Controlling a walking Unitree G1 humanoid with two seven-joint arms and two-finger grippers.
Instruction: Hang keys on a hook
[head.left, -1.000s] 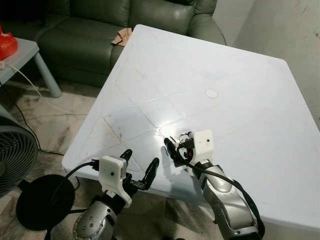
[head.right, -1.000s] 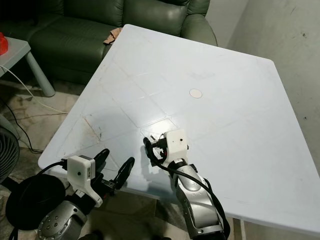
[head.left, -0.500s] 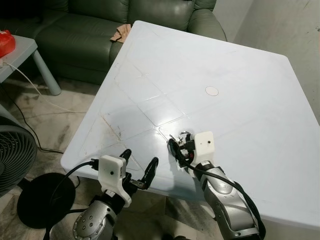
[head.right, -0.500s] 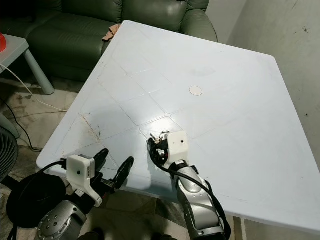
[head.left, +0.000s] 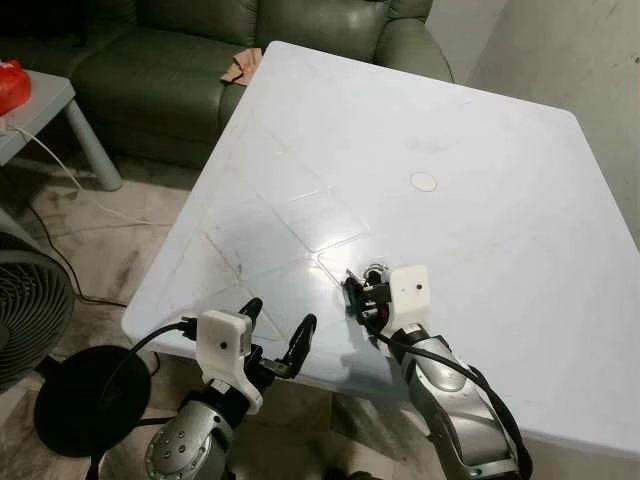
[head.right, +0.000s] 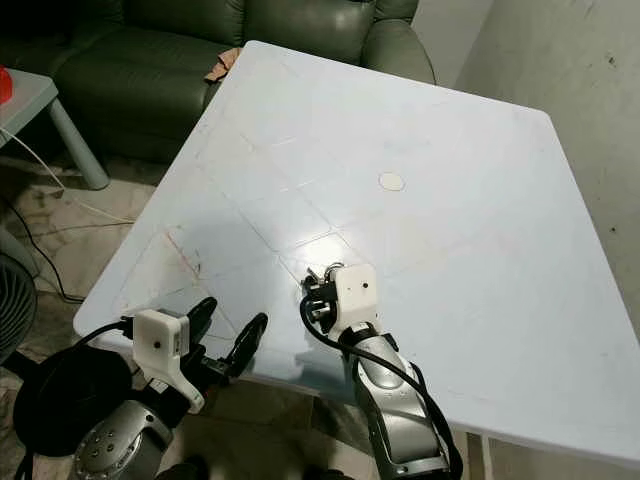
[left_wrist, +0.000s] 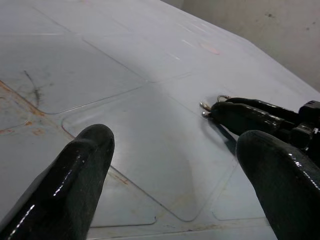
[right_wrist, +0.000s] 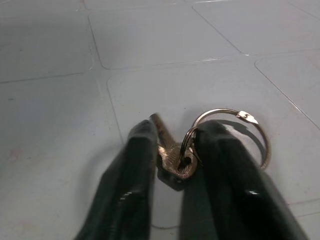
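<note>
pinching the keys (right_wrist: 175, 159) between its two black fingers, the right gripper (head.left: 362, 297) rests low on the white table (head.left: 480, 190), near that table's front edge. the key ring (right_wrist: 235, 131) sticks out just past the fingertips and lies against the tabletop. a small round mark (head.left: 424, 182) sits further out ahead of the gripper. the left gripper (head.left: 278, 335) hangs at the table's near edge, fingers spread apart and empty. beyond the table stands a green sofa (head.left: 190, 60); off to the left are a fan (head.left: 30, 310), a small side table (head.left: 45, 105) and tiled floor (head.left: 110, 250).
</note>
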